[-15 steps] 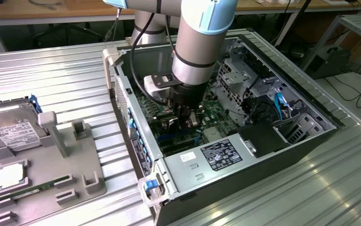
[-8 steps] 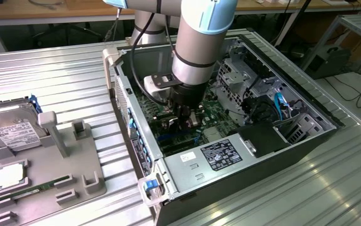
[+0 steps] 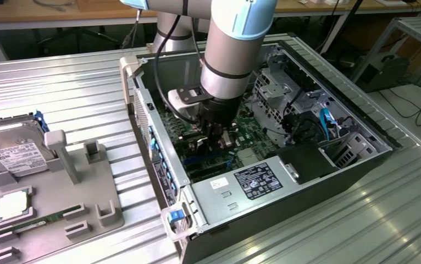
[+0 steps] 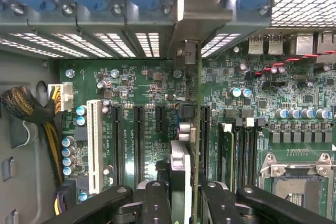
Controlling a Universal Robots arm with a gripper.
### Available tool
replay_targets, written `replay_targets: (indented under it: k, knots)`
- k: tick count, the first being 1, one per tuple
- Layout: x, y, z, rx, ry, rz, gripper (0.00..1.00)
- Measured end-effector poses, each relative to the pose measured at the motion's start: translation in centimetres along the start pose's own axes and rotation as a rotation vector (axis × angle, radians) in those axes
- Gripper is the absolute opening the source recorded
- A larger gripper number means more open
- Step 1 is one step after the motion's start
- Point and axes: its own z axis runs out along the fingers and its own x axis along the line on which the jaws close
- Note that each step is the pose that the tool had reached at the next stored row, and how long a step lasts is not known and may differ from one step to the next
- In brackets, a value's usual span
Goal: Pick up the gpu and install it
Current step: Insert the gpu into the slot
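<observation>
The gpu (image 4: pixel 198 129) is a thin, flat card, and the wrist view sees it edge-on, standing straight up over the green motherboard (image 4: pixel 152 87). It looks light and stiff, so it should not bend or flop. It is also easy to hurt. Tiny parts sit on its flat sides, and its bottom edge has to slide into a narrow slot, so a hard push at a slant could crack it. The safest place to hold it is along the top edge, near the middle, with one finger on each flat side.

That is how the gripper (image 4: pixel 184 195) has it. The black fingers (image 4: pixel 156 203) are squeezed onto the card from both sides, and the card runs out from between them toward the back wall of the computer case (image 3: pixel 218 212). The card's silver metal end bracket (image 4: pixel 197 19) is up against that back wall, by the openings with the blue clips.

In the exterior view the gripper (image 3: pixel 214 144) is down deep inside the open case, just above the motherboard (image 3: pixel 251 132). The card's bottom edge seems to be right at a black slot, but I cannot tell if it is pushed all the way in.
</observation>
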Motion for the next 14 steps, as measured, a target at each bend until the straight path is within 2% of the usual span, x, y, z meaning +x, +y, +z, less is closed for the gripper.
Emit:
replay_targets:
  k: [14]
  knots:
    - [0.0,0.0,0.22,-0.0001,0.0001,-0.006,0.28]
